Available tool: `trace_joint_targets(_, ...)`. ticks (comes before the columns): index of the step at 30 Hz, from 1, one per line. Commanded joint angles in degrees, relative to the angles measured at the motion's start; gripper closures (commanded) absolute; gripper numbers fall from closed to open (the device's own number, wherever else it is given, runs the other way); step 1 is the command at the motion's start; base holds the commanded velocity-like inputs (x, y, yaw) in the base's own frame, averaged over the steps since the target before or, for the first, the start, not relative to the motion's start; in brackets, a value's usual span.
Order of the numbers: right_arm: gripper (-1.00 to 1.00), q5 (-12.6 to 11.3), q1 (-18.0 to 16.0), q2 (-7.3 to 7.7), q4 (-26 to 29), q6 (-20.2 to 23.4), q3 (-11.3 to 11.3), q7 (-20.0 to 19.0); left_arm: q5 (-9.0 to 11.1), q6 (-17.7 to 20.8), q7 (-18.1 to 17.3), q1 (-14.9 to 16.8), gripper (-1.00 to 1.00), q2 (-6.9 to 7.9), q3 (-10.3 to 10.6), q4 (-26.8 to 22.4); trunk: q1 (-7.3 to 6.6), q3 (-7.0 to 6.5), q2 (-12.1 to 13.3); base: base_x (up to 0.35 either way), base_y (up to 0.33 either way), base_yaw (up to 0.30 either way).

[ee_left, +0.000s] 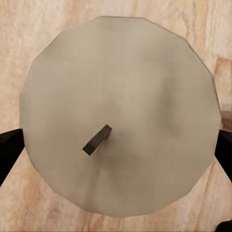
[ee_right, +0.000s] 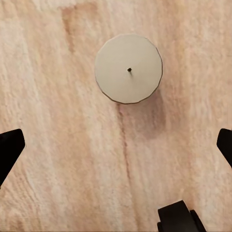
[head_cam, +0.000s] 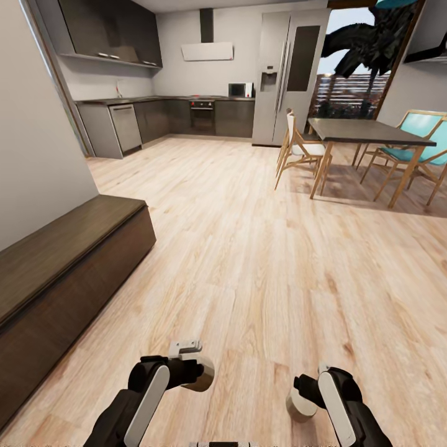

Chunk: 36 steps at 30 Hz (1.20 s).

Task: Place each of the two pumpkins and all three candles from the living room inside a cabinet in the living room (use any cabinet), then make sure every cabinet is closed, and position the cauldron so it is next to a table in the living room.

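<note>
Both arms were seen low and near in the head view, forearms angled inward and forward. The left gripper [ee_left: 116,140] was closed on a candle [ee_left: 118,118], whose round sides were pressed between the dark fingertips [ee_left: 9,150] at either side. The right gripper [ee_right: 116,147] was held with its fingers spread wide, pointing straight down, nothing between them.

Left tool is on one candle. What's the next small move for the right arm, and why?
Probably nudge the right tool over the stubby beige candle on the pale wood floor, then lower it. The fingers are spread wide with nothing between them. The candle stands upright, apart from them and off the line between their tips, so closing now would likely miss.
</note>
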<state>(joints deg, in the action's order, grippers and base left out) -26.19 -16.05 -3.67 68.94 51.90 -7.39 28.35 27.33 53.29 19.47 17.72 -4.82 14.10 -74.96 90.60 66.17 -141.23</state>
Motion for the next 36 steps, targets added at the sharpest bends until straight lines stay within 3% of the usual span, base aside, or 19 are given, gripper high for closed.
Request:
trace_joint_targets(1, -1.0, -0.6, 0.0, -0.03, 0.1, -0.5, -0.1, 0.3, 0.6, 0.1, 0.6, 0.0, 1.0, 0.0, 0.0, -0.1, 0.21, 0.23, -0.4, 0.0, 0.0, 0.0)
trace_joint_targets(5, -1.0, -0.6, 0.0, 0.0, -0.2, -1.9, -0.1, -1.7, 0.6, 0.1, 0.6, 0.0, 1.0, -0.01, 0.0, -0.1, 1.07, 0.95, -2.0, 0.0, 0.0, 0.0)
trace_joint_targets(17, -1.0, -0.3, -0.8, 0.27, -4.9, -6.2, -0.1, -3.0, 0.7, 0.1, 0.5, 0.0, 1.0, -0.01, 0.0, -0.1, 1.38, 3.61, -2.2, 0.0, 0.0, 0.0)
trace_joint_targets(24, -1.0, -0.6, -1.6, 3.1, -9.2, -9.4, -0.2, -3.0, 0.7, 0.1, 0.5, 0.0, 1.0, -0.57, 0.0, -0.1, 1.56, 5.16, -2.3, 0.0, 0.0, 0.0)
trace_joint_targets(36, -1.0, -0.6, -1.9, 3.32, -10.0, -9.9, -0.2, -3.0, 0.6, 0.2, 0.5, 0.0, 1.0, -1.07, -0.1, -0.1, 1.87, 7.82, -2.4, 0.0, 0.0, 0.0)
